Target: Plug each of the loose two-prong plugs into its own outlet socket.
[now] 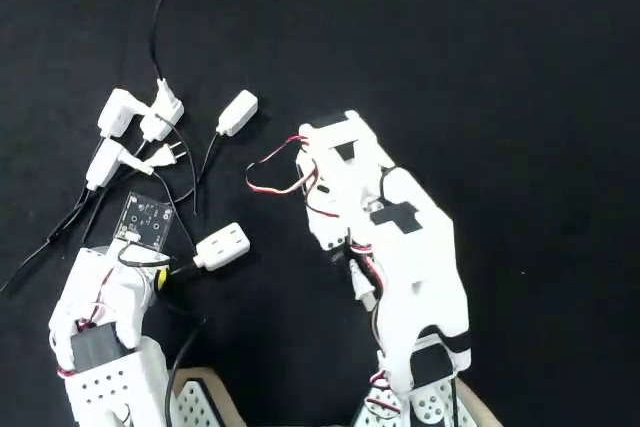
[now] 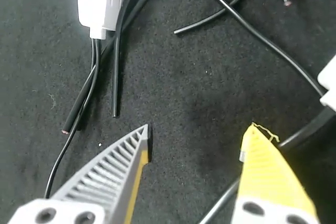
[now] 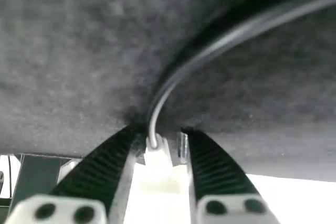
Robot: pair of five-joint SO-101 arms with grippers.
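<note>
Two-prong plug, white with bare metal prongs, lies loose on the black-covered table, up and to the left of a white outlet socket in the high view. Three more white cord ends cluster just beyond that plug, farther from the outlet socket, with black cables trailing among them. A second socket lies alone above the outlet socket, well apart from it. The left arm stands below and to the left of the outlet socket. Its left tool is released, with grey and yellow fingers spread wide over bare cloth and cables, next to the outlet socket's thick cord. The right arm lies to the right of the outlet socket, near it but not touching. Its right tool is closing around a white connector with a black cable coming out of it, close against the cloth. Whether this connector is a plug or a socket cannot be told.
</note>
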